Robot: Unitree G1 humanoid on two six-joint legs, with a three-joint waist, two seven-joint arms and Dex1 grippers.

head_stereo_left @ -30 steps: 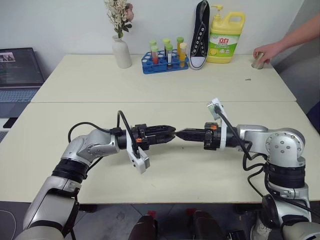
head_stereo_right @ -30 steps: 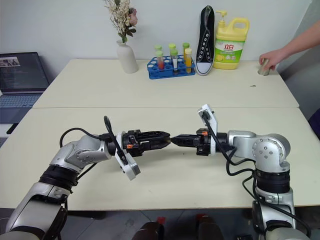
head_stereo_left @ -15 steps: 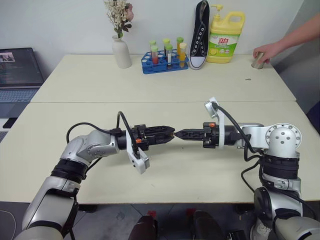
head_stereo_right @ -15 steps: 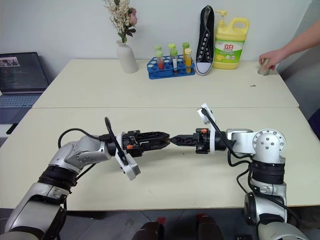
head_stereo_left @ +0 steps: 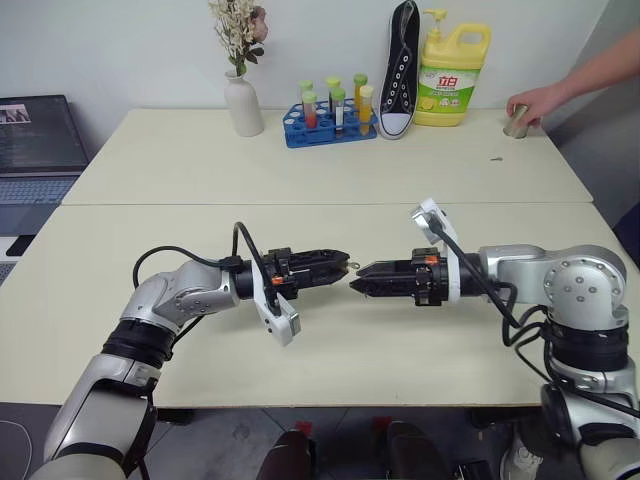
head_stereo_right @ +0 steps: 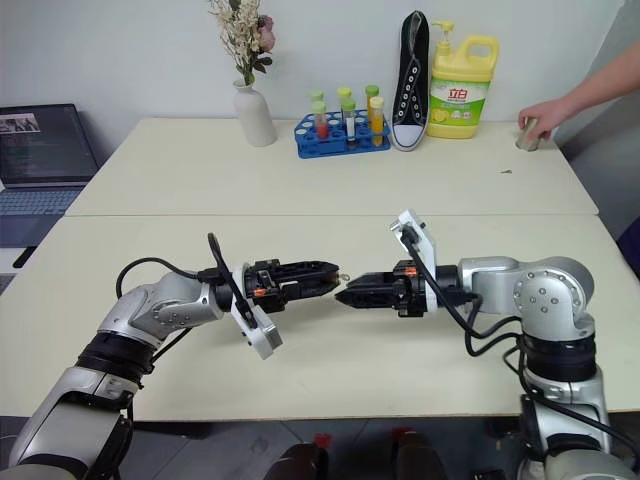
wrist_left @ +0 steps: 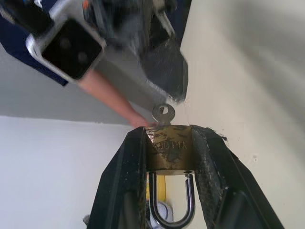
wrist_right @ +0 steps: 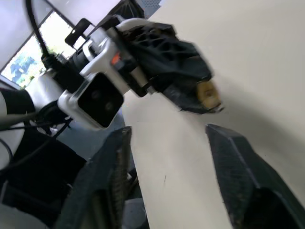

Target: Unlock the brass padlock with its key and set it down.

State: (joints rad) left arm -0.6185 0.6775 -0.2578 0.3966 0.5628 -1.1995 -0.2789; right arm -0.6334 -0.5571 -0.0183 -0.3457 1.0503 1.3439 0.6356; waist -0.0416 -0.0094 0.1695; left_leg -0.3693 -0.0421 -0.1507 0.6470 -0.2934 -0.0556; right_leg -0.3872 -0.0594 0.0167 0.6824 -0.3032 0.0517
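Two grippers face each other tip to tip above the near table [head_stereo_left: 330, 370]. The left gripper [head_stereo_left: 343, 267] is clamped on the brass padlock [wrist_left: 169, 149], body squeezed between its fingers, shackle pointing back toward the wrist. The key [wrist_left: 163, 114] sits in the padlock's end, its round head sticking out past the fingertips. The right gripper [head_stereo_left: 358, 281] hangs just beside the padlock, apart from it, jaws spread and empty.

Beyond the padlock, a second table [head_stereo_left: 180, 160] butts against the near one. At its far edge stand a white vase [head_stereo_left: 243, 104] of dried flowers, a blue rack of tubes [head_stereo_left: 328, 112], a black sneaker [head_stereo_left: 400, 66] propped on end and a yellow soap bottle [head_stereo_left: 452, 78]. A person's hand [head_stereo_left: 535, 103] holds a small cup [head_stereo_left: 516, 122] at the far right corner. A laptop [head_stereo_left: 38, 150] sits off to the left.

Compared with one second ago, the right gripper has let go of the key, opened and backed slightly away; the left gripper is unchanged.
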